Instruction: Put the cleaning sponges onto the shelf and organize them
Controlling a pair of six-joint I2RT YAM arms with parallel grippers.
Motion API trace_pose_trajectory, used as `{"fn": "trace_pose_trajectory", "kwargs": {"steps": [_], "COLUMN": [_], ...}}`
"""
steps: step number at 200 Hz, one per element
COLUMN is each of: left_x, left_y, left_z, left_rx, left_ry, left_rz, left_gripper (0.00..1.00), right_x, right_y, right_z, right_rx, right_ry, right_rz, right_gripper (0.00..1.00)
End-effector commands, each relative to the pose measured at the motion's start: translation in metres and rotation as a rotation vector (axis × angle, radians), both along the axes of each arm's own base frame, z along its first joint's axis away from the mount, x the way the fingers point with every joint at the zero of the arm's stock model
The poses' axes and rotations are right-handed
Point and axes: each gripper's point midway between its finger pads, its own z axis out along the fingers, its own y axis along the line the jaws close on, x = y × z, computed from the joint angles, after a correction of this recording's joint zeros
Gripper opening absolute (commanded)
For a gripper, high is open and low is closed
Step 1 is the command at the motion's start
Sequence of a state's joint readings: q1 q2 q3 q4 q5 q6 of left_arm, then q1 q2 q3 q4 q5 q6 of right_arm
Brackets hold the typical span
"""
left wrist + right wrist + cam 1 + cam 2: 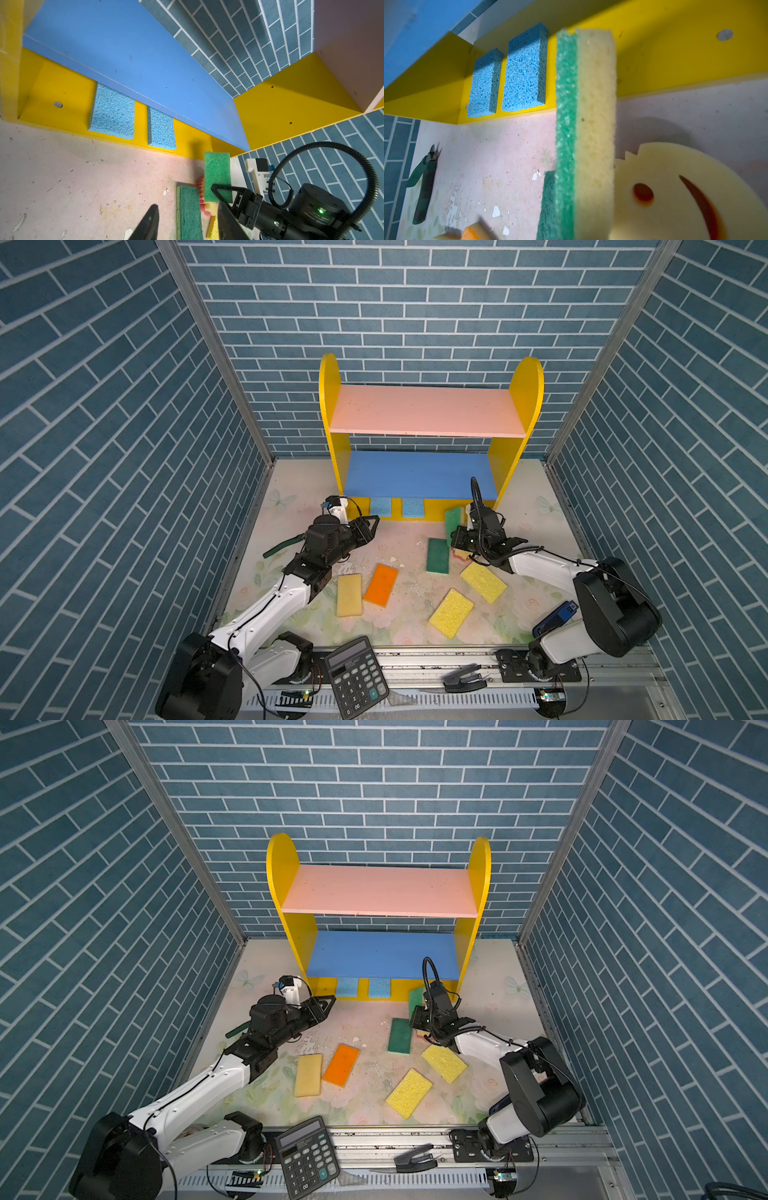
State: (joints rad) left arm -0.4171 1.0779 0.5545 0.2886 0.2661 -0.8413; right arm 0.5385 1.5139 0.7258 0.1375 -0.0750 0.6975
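The right gripper (456, 536) is clamped on a green sponge (586, 124) — a coarse green scrub layer on thick pale-yellow foam — held on edge just before the right end of the shelf (428, 408). The left gripper (371, 526) stands half spread and empty by the shelf's left end. On its yellow base lie the left blue sponge (380, 507) and the right blue sponge (412, 507), porous, side by side but apart. On the table (407, 539) lie a flat green sponge (437, 556), an orange sponge (381, 585), a pale yellow sponge (349, 594), a near yellow sponge (451, 612) and a far yellow sponge (483, 582) — plus the round smiley sponge (675, 197) beneath the right gripper.
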Motion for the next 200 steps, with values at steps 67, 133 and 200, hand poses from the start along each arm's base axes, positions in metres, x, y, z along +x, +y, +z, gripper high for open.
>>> {"fn": "trace_pose_trajectory", "kwargs": {"steps": [67, 133, 200], "left_x": [0.000, 0.003, 0.005], "left_y": [0.002, 0.001, -0.002], "left_z": [-0.005, -0.010, -0.009], "left_rx": [0.024, 0.026, 0.022], "left_ry": [0.010, 0.015, 0.018], "left_rz": [0.001, -0.001, -0.008], "left_gripper": [0.47, 0.47, 0.47], "right_x": [0.036, 0.005, 0.016], "right_y": [0.004, -0.054, -0.043], "right_z": [0.004, -0.011, 0.010], "right_rx": [0.010, -0.173, -0.098], "right_ry": [-0.077, -0.041, -0.075], "right_rz": [-0.077, -0.144, -0.099], "right_gripper": [0.00, 0.00, 0.00]}}
